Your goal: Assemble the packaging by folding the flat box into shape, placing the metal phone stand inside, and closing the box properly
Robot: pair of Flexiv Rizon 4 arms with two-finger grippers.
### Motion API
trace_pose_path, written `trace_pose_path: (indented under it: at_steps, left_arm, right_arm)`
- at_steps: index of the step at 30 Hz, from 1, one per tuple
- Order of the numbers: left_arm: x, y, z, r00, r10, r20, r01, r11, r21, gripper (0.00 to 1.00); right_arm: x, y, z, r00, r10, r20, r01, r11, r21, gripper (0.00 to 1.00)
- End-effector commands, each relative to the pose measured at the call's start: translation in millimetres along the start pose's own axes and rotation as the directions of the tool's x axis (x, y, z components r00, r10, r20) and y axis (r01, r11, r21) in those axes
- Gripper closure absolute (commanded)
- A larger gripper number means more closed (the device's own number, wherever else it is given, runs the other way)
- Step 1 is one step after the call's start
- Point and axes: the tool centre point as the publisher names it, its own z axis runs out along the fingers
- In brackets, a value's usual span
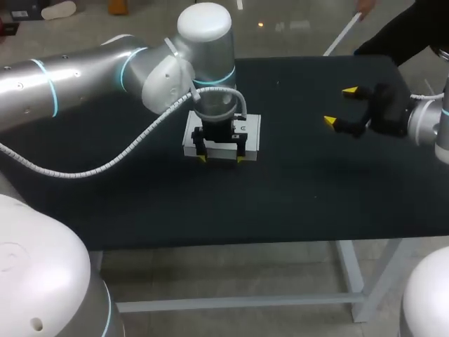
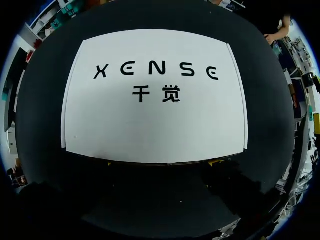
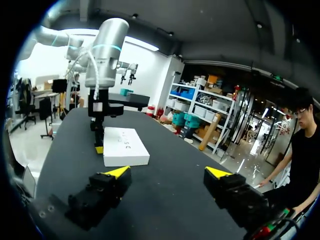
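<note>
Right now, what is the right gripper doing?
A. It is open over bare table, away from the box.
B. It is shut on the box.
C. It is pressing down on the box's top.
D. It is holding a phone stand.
A: in the head view the right gripper has its fingers spread with nothing between them, over bare table, well apart from the box.

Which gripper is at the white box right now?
The left gripper, fingers at the edge of the white box; the right gripper hangs open, apart from it.
</note>
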Motion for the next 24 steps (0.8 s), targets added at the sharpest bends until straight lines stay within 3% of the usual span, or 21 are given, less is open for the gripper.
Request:
trace_pose_path:
  at_steps: [1,24]
  left_arm:
    - [4.2,-12.7,-2.2,1.0,0.004,0.028,-0.004,1.0,-0.017,0.0]
    - [-12.6,-74.0,3.6,0.999,0.014,0.029,-0.015,1.0,0.006,0.0]
  right_arm:
    - [0.6,-1.4,-0.4,1.0,-0.002,0.002,0.002,1.0,-0.007,0.0]
    - [0.6,-1.4,-0.4,1.0,-0.002,0.002,0.002,1.0,-0.007,0.0]
